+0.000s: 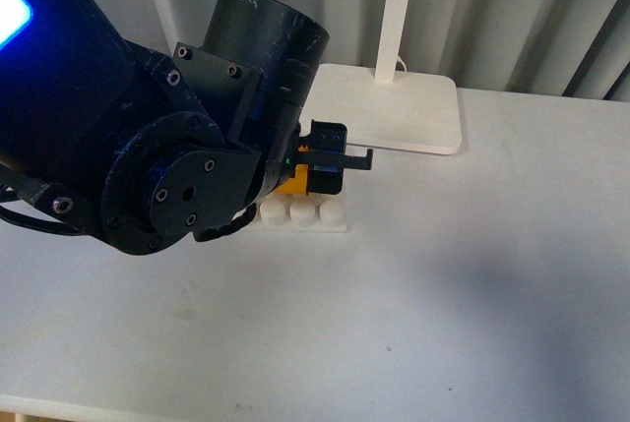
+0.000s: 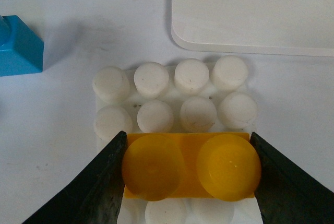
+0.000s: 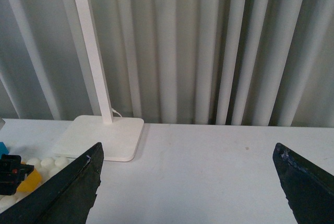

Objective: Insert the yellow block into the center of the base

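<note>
A: What can't we see?
B: Front view: left arm blocks most of the base. Only its near row of studs and right corner show. Yellow block is just a sliver there, behind the left gripper.
A: Wrist cam better?
B: Yes. Left gripper is clamped on the yellow block, one dark finger on each short end. Block is over the base. Two full stud rows are bare on its far side, toward the lamp foot. Another row peeks out on the near side, cut by the frame. Looks roughly centred left-right, can't tell if it's pressed down.
A: Materials?
B: Block is glossy yellow plastic with two round studs. Base is matte white and square, with flat-topped round studs. Blue brick left of the base, cropped. Lamp foot is a smooth white slab with rounded corners and a thin pole. Table is white, lightly scuffed.
A: Right side?
B: Right gripper is spread wide with nothing between its fingers, facing the pleated grey curtain.
</note>
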`<state>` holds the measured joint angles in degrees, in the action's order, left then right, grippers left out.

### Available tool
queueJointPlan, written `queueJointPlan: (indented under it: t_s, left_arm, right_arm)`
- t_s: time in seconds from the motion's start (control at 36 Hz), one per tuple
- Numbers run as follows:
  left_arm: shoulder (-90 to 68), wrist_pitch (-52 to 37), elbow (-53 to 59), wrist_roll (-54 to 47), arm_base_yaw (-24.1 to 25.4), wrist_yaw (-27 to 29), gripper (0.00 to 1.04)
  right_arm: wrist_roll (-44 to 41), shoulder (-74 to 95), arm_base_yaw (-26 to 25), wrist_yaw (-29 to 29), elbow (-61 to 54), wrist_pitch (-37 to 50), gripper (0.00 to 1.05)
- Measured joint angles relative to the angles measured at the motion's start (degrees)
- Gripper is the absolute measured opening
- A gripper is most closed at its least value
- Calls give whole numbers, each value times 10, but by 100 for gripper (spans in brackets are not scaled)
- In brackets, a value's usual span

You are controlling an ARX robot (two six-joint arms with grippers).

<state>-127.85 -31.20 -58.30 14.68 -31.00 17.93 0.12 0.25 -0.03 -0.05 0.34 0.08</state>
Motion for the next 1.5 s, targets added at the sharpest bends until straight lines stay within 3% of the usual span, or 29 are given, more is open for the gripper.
queueJointPlan:
  t_s: [1.5]
  left_arm:
    - [-55,-9,-20,35,-20,40,61]
  right_arm:
    - [0,0,0,0,0,0,95]
